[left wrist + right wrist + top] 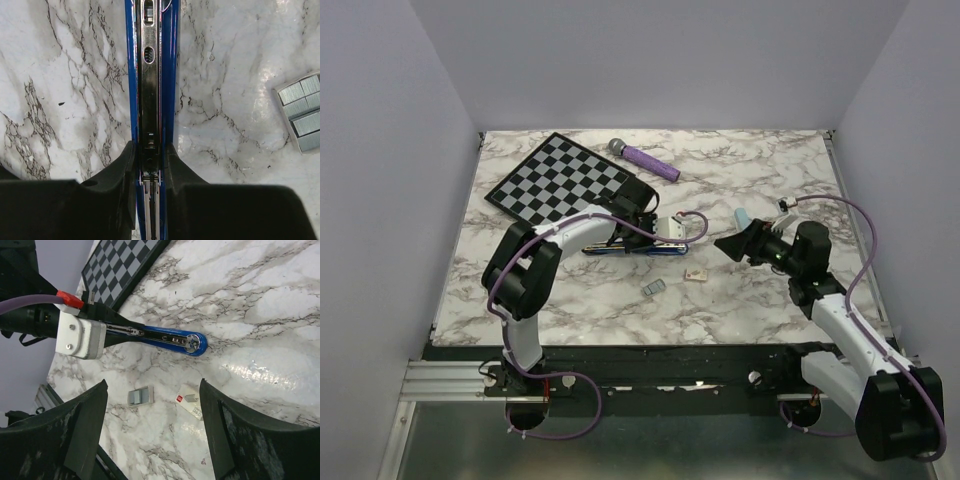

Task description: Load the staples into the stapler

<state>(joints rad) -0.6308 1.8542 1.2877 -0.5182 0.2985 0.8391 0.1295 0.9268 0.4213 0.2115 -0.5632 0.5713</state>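
The dark blue stapler lies opened out flat on the marble table, its silver channel facing up. My left gripper is shut on the stapler's rear part, one black finger against each blue side. The stapler's rounded front end points toward my right arm. Grey staples sit in a small tray near the table's front; the same staples show at the right of the left wrist view. My right gripper hangs open above the table, the tray of staples to its left, holding nothing.
A white card with a red mark and a short staple strip lies right of the tray. A chessboard and a purple microphone lie at the back. A pale blue object sits behind my right gripper.
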